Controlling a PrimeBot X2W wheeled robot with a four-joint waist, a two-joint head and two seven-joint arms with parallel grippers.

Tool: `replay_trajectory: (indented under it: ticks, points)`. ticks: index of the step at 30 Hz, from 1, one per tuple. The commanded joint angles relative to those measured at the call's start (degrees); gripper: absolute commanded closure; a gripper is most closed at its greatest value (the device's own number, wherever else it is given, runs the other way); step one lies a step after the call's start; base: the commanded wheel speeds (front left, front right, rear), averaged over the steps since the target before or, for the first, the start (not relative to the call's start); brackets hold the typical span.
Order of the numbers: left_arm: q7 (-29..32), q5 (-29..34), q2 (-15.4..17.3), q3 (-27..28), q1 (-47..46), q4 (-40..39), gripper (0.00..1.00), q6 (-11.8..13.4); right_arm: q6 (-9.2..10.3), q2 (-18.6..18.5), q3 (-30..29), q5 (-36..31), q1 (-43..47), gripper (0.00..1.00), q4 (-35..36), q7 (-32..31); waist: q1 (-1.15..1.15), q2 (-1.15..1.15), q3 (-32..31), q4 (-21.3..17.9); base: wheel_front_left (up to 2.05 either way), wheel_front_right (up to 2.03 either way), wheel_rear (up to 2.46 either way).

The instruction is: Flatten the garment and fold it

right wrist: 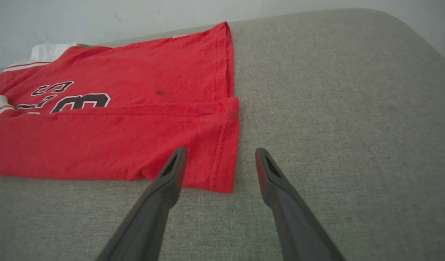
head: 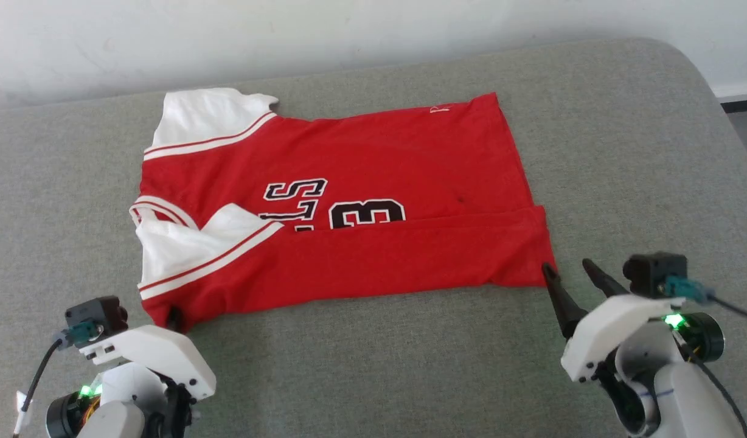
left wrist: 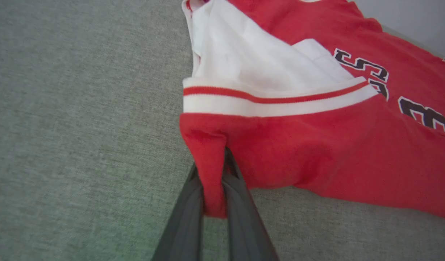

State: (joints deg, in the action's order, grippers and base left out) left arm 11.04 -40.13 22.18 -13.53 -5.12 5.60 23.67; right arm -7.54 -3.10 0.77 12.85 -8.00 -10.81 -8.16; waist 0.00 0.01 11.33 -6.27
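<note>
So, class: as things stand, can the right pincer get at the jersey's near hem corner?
Probably yes. The right pincer stands open just short of the jersey's near hem corner, which lies flat on the grey cushion with nothing between them.

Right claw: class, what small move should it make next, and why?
Probably close it on the near hem corner of the jersey: the right claw stands open astride that corner, while the left claw pinches the opposite near corner.

L hand (left wrist: 210,163) — tight on garment (left wrist: 316,145) corner
</note>
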Motion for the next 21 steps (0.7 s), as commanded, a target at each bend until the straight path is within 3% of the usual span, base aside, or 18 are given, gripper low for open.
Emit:
replay_trajectory:
  ticks: [1, 8, 9, 10, 11, 12, 14, 15, 21]
  points:
    - [-0.29, 0.48, -0.04, -0.31, -0.87, 0.22, 1.00, -0.48, 0.05, 0.21, -0.37, 0.54, -1.85, 0.00, -1.15, -2.69, 0.00, -0.01, 0.49, 0.34, 0.00, 0.00, 0.00]
    - [-0.27, 0.89, -0.65, -1.81, -2.87, 0.44, 1.00, -1.37, 0.05, 0.22, -1.40, 0.59, -8.24, 0.00, -7.17, -18.12, 0.00, -0.01, 2.42, 1.98, 0.00, 0.00, 0.00]
    - [-0.34, 0.96, -0.69, -1.99, -3.10, 0.47, 1.00, -1.54, 0.05, 0.22, -1.48, 0.21, -8.80, 0.04, -7.81, -20.21, 0.00, -0.01, 2.61, 2.21, 0.00, 0.00, 0.00]
    - [-0.43, 1.02, -0.72, -2.15, -3.28, 0.51, 1.00, -1.71, 0.05, 0.22, -1.63, -0.04, -9.25, 0.24, -8.38, -22.49, 0.00, -0.01, 2.77, 2.43, 0.00, 0.00, 0.00]
    - [-0.55, 1.06, -0.74, -2.29, -3.39, 0.57, 1.00, -1.88, 0.05, 0.22, -1.85, -0.55, -9.58, 0.51, -8.80, -24.79, 0.00, -0.01, 2.86, 2.62, 0.00, 0.00, 0.00]
    - [-0.67, 1.09, -0.76, -2.42, -3.46, 0.63, 1.00, -2.06, 0.05, 0.22, -2.15, -1.03, -9.82, 0.58, -9.02, -26.97, 0.00, -0.01, 2.93, 2.79, 0.00, 0.00, 0.00]
    - [-1.03, 1.34, -0.66, -2.75, -3.55, 0.79, 1.00, -2.43, 0.05, 0.22, -2.73, -1.37, -10.11, 0.92, -8.75, -30.49, 0.00, -0.01, 2.96, 3.06, 0.00, 0.00, 0.00]
    - [-1.32, 1.52, -0.60, -2.95, -3.61, 0.84, 1.00, -2.67, 0.05, 0.22, -2.87, -1.44, -10.18, 1.00, -8.19, -31.63, 0.00, -0.01, 2.93, 3.19, 0.00, 0.00, 0.00]
    - [-5.67, 3.96, 0.37, -3.42, -3.73, 1.62, 1.00, -3.59, 0.05, 0.22, -4.47, -0.67, -8.84, 1.00, -2.08, -30.07, 0.00, -0.01, 1.42, 3.72, 0.00, 0.00, 0.00]
